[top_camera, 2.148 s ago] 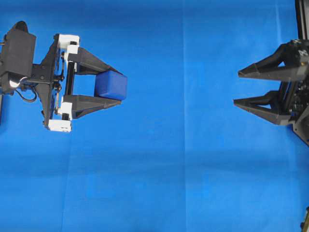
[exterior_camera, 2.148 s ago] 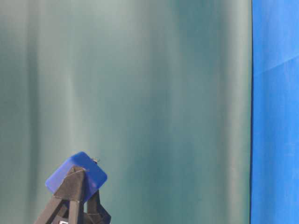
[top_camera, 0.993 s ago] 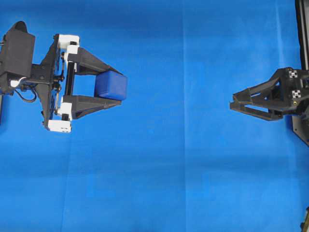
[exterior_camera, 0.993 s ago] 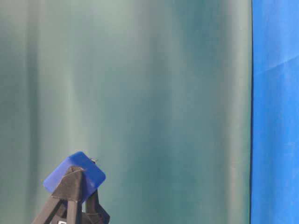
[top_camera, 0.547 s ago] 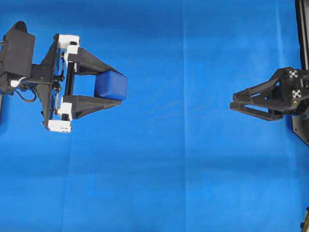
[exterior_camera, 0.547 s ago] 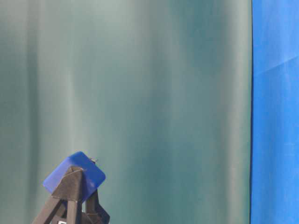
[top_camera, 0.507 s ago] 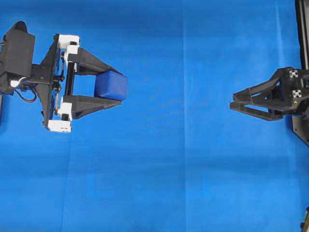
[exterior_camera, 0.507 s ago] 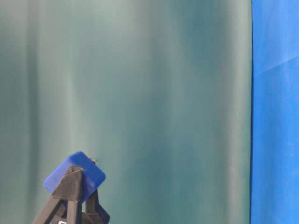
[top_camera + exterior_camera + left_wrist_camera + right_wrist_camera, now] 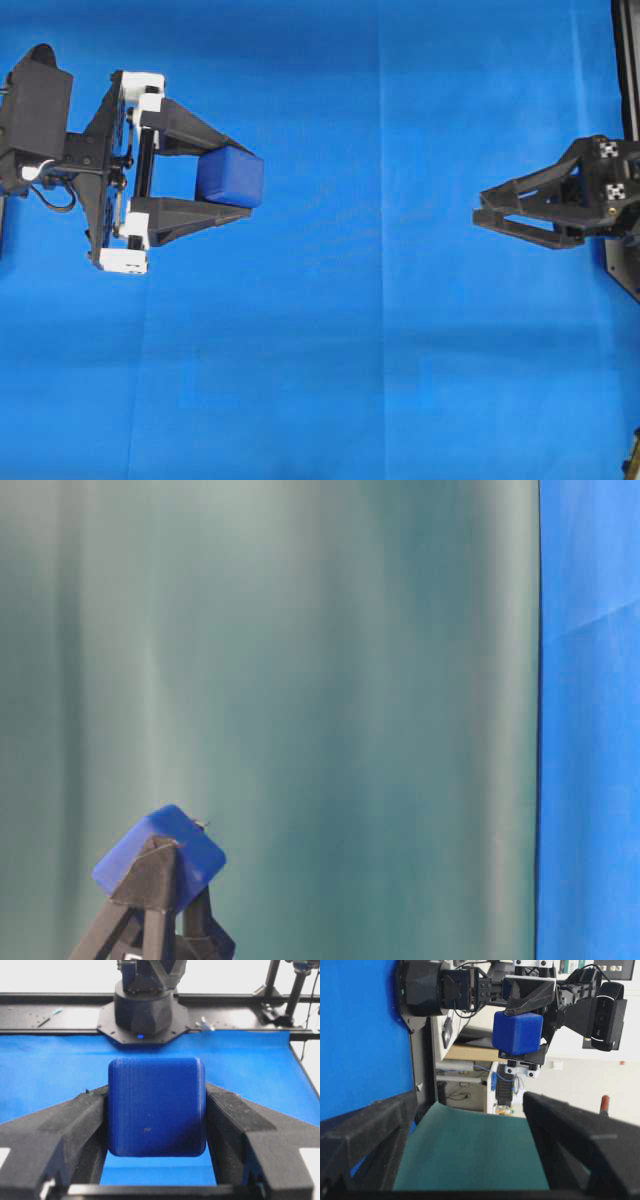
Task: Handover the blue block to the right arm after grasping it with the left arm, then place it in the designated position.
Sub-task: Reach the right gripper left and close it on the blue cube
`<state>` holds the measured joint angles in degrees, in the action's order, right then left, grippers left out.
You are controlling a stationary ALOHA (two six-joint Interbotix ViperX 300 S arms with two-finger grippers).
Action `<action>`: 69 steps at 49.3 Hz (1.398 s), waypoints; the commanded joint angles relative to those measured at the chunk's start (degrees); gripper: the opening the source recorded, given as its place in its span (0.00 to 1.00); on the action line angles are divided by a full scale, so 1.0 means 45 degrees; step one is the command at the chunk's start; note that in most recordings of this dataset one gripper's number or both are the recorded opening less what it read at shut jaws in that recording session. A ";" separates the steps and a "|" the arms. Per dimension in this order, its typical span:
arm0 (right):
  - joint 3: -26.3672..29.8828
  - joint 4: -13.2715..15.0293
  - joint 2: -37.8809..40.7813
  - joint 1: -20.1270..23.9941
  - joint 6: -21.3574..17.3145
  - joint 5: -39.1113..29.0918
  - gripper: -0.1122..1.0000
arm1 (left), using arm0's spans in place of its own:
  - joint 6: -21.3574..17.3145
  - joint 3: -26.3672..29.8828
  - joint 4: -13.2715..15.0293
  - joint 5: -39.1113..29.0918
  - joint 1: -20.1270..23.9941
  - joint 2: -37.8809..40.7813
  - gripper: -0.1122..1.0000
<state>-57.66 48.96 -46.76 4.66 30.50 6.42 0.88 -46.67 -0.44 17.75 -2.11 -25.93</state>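
Currently, the left hand (image 9: pixel 235 180) is holding the blue block (image 9: pixel 230 178) clamped above the desk (image 9: pixel 380 350).
At left, both fingers are pressing on opposite faces of the block, which is sitting at the fingertips, clear of the blue cloth. At right, well apart from it, the right hand (image 9: pixel 480 218) is pointing toward the block with its fingers standing spread and gripping nothing.
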 commanded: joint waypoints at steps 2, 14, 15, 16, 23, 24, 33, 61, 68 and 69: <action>0.0703 -0.0039 0.0449 0.0000 -0.0020 0.0078 0.92 | 0.0000 0.0234 0.0000 0.0117 -0.0039 -0.0059 0.54; 0.2324 -0.0059 0.2441 -0.0039 -0.0039 0.0078 0.92 | 0.0078 0.0234 0.0000 0.0117 -0.0039 -0.0078 0.54; 0.2578 -0.0059 0.2695 -0.0059 -0.0039 0.0098 0.92 | 0.0098 0.0234 0.0000 0.0117 -0.0039 -0.0078 0.54; 0.2773 -0.0059 0.2871 -0.0059 -0.0039 0.0098 0.92 | 0.0137 0.0234 0.0000 0.0098 -0.0039 -0.0078 0.54; 0.3926 -0.0078 0.4180 -0.0176 -0.0039 0.0078 0.92 | 0.0273 0.0215 0.0000 0.0059 -0.0039 -0.0078 0.54; 0.4102 -0.0078 0.4395 -0.0215 -0.0039 0.0078 0.92 | 0.0293 0.0215 0.0000 0.0059 -0.0059 -0.0078 0.54; 0.5430 -0.0078 0.6055 -0.0410 -0.0039 0.0078 0.92 | 0.0293 0.0234 0.0000 0.0059 -0.0039 -0.0059 0.54; 0.8887 -0.0078 0.9121 -0.0586 -0.0039 0.0039 0.92 | 0.0293 0.0234 0.0000 0.0039 -0.0039 -0.0059 0.54; 0.9238 -0.0078 0.9395 -0.0605 -0.0039 0.0039 0.92 | 0.0293 0.0234 0.0000 0.0039 -0.0039 -0.0059 0.54; 0.9277 -0.0078 0.9414 -0.0605 -0.0039 0.0039 0.92 | 0.0293 0.0234 0.0000 0.0059 -0.0039 -0.0059 0.54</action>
<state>-18.19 48.78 -3.96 2.11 30.41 6.42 2.20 -46.67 -0.44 17.67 -2.20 -26.02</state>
